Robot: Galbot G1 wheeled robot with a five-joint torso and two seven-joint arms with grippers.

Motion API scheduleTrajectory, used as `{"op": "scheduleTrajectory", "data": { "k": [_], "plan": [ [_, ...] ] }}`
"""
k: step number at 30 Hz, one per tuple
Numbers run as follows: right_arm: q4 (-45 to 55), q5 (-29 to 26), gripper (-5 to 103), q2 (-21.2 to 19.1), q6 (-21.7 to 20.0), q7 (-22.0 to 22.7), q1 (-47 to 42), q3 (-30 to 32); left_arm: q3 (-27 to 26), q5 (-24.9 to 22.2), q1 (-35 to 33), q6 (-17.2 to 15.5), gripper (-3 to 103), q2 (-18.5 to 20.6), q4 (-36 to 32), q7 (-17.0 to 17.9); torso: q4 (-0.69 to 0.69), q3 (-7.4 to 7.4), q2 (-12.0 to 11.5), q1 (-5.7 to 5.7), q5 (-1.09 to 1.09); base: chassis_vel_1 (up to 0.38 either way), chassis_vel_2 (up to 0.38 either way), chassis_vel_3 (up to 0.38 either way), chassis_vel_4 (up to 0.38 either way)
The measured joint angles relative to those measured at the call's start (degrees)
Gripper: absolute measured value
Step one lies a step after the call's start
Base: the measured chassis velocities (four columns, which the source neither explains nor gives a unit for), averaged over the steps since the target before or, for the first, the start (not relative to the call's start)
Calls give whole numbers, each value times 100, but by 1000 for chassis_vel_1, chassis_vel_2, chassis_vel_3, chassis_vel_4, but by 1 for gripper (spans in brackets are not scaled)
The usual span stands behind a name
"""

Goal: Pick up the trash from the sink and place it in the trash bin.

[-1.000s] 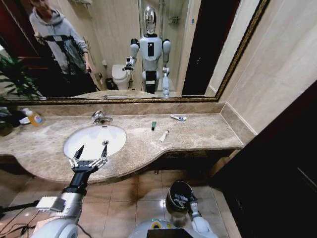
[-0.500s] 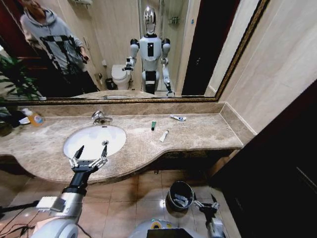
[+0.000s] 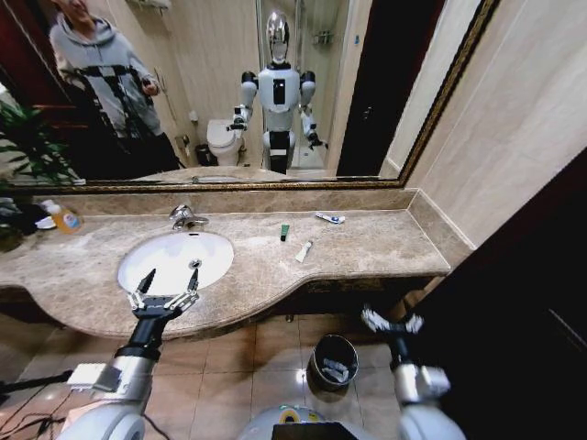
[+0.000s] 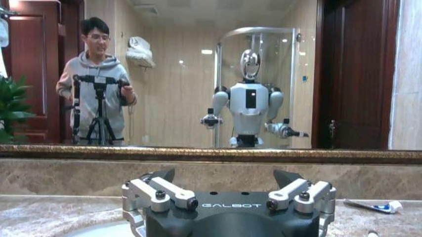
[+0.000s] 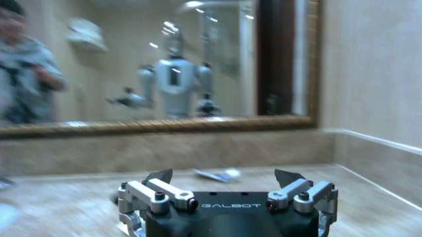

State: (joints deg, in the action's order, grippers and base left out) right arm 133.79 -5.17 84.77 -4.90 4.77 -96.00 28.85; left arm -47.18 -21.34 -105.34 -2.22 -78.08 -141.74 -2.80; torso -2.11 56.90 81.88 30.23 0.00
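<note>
Beige marble desk [image 3: 367,243] carrying the white oval sink [image 3: 174,259], whose basin appears bare. The remaining trash lies right of it on the desk: a small green piece [image 3: 285,232], a white tube [image 3: 304,250] and a blue-and-white packet [image 3: 329,218] near the mirror. The trash bin [image 3: 334,361] stands on the floor below, with scraps inside. Left hand [image 3: 164,291], fingers spread and empty, hovers over the sink's front rim. Right hand [image 3: 392,322], also spread and empty, is raised above desk height, in front of the desk's front edge. To do this step well, the right hand should probably clear the edge, then descend squarely over one piece, straddling its narrow width.
</note>
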Motion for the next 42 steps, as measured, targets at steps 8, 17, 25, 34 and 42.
{"op": "scheduleTrajectory", "data": {
  "k": [8,17,25,34,42],
  "plan": [
    [-1207,107,100,-642,-350,-390,1679,-1131,1,0,0,0,100,0,0,-1,0,1,-1,1,1,0,0,0,0],
    [-2441,16,100,-909,-1296,135,3417,-2092,0,0,0,0,100,0,0,0,0,0,-1,1,-1,0,0,0,0],
    [-3453,-516,100,-612,-1635,936,4209,-2493,0,0,0,0,100,0,0,1,0,1,-1,1,0,0,0,0,0],
    [-4416,-529,100,-305,-1430,1296,4832,-2522,0,0,0,0,100,-1,0,0,0,0,-1,1,-1,0,0,0,0],
    [-4620,-427,95,-213,-1363,1176,4757,-2316,0,0,0,0,100,0,0,0,0,0,0,0,0,0,0,0,0]
  ]
}}
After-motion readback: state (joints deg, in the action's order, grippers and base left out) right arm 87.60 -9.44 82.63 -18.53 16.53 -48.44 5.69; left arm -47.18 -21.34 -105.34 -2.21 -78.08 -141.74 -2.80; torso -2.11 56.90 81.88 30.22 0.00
